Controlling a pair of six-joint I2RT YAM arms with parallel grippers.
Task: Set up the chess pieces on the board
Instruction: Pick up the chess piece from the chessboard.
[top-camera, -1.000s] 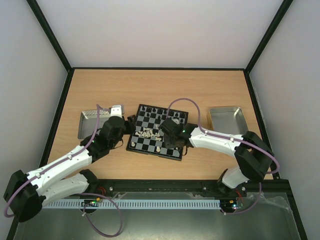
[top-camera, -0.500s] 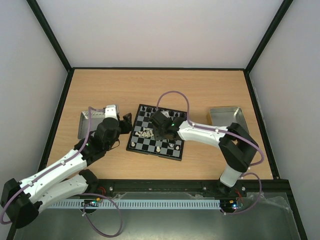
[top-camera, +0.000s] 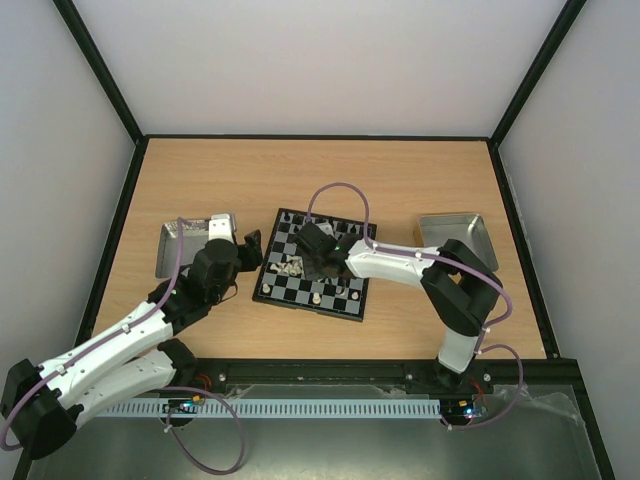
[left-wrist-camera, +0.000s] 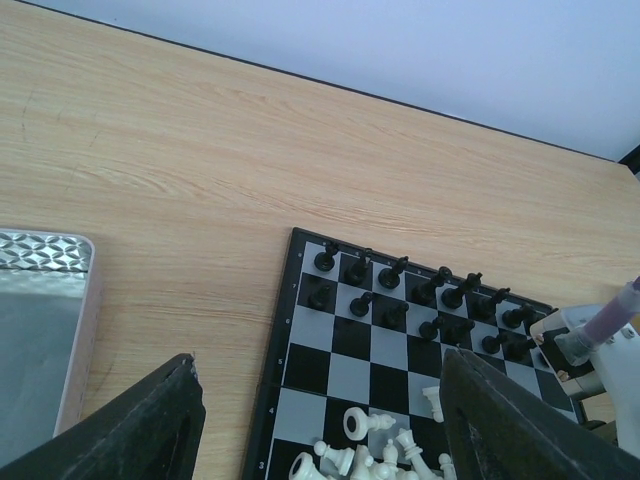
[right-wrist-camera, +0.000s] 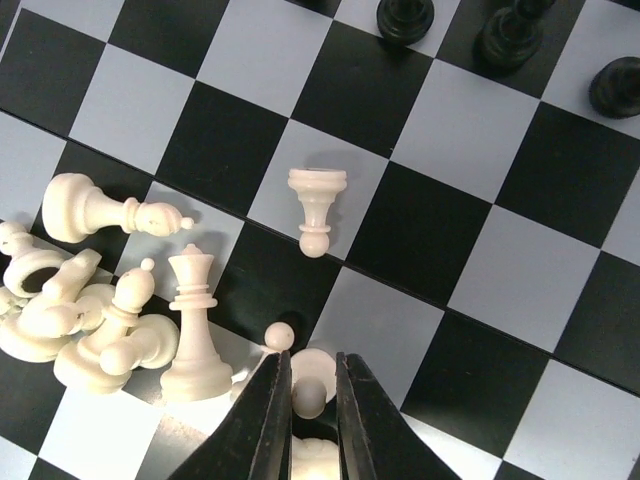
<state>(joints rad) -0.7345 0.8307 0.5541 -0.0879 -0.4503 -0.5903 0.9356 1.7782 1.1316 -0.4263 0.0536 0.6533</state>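
The board (top-camera: 335, 292) lies mid-table, with black chess pieces (top-camera: 325, 228) standing along its far rows and a heap of white pieces (top-camera: 291, 267) at its left middle. My right gripper (top-camera: 318, 262) is low over that heap. In the right wrist view its fingers (right-wrist-camera: 270, 420) stand close together on a white pawn (right-wrist-camera: 308, 392) beside a white queen (right-wrist-camera: 193, 330) lying on its side. A white pawn (right-wrist-camera: 317, 215) lies loose ahead. My left gripper (top-camera: 246, 248) is wide open and empty off the board's left edge. Its wrist view shows the board's rim (left-wrist-camera: 268, 400), the black rows (left-wrist-camera: 420, 295) and the white heap (left-wrist-camera: 385, 455).
A shiny metal tray (top-camera: 178, 248) lies left of the board, under my left arm, and its edge shows in the left wrist view (left-wrist-camera: 60, 330). A second metal tray (top-camera: 455, 238) lies to the right. Black frame rails edge the table.
My right gripper has moved left across the board from its right side to the white heap. My left gripper has drawn back a little from the board toward the left tray.
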